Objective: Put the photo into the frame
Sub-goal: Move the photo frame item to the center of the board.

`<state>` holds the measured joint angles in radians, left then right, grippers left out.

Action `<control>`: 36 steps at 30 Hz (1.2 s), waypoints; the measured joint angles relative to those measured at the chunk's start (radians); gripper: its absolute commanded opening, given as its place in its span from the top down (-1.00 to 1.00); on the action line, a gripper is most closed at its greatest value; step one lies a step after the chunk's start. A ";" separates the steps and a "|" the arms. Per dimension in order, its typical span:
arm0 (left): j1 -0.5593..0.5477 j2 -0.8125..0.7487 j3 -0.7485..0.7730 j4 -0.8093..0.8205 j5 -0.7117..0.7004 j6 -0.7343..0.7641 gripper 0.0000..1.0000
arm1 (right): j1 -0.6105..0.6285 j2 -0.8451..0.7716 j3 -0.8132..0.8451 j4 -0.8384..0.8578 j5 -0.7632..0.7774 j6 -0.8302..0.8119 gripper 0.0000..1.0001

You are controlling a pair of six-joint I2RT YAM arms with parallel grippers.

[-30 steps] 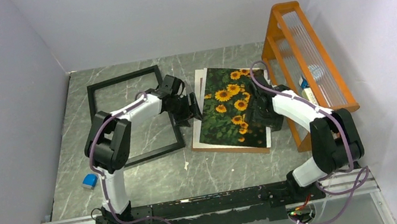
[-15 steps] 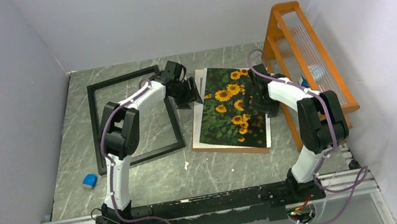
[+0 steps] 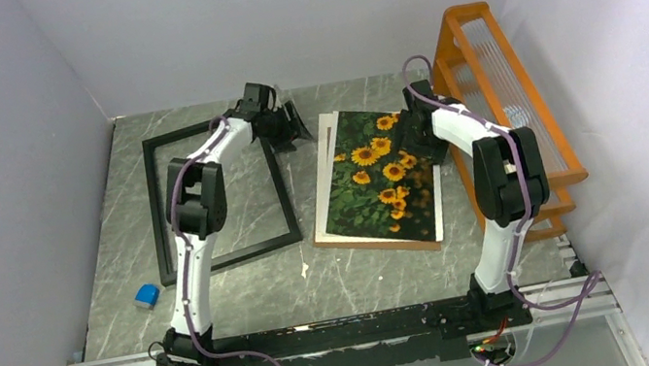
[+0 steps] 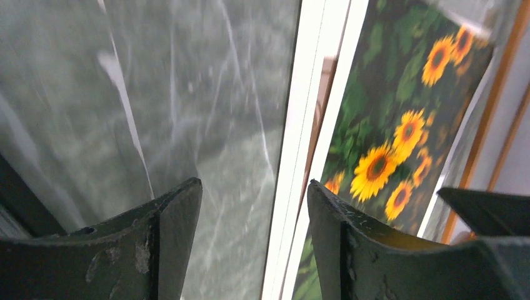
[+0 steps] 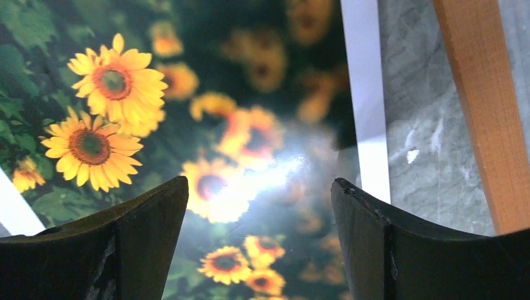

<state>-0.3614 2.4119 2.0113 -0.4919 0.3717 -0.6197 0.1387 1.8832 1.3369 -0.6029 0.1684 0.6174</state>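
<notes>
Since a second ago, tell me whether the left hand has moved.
Yes. The left hand went toward the back wall, from midway along the right rail of the frame up to its far right corner.

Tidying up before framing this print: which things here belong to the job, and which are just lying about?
Job: photo, frame, white sheet and brown board under the photo.
Lying about: orange rack, blue object.
</notes>
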 measured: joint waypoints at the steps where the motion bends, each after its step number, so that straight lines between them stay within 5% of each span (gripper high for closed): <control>1: 0.008 0.021 0.030 0.014 0.008 0.003 -0.38 | 0.000 0.000 0.005 0.000 -0.005 0.001 -0.75; 19: 0.036 0.354 0.356 0.508 0.081 -0.129 -0.53 | 0.021 -0.037 -0.095 -0.068 -0.029 0.008 -0.82; 36: 0.033 0.360 0.317 0.602 0.090 -0.151 -0.52 | -0.044 0.146 0.120 -0.068 0.138 0.019 -0.98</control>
<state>-0.3286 2.7720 2.3283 0.1101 0.4618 -0.7712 0.0944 2.0293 1.4567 -0.6708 0.3069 0.6365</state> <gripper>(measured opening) 0.760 0.991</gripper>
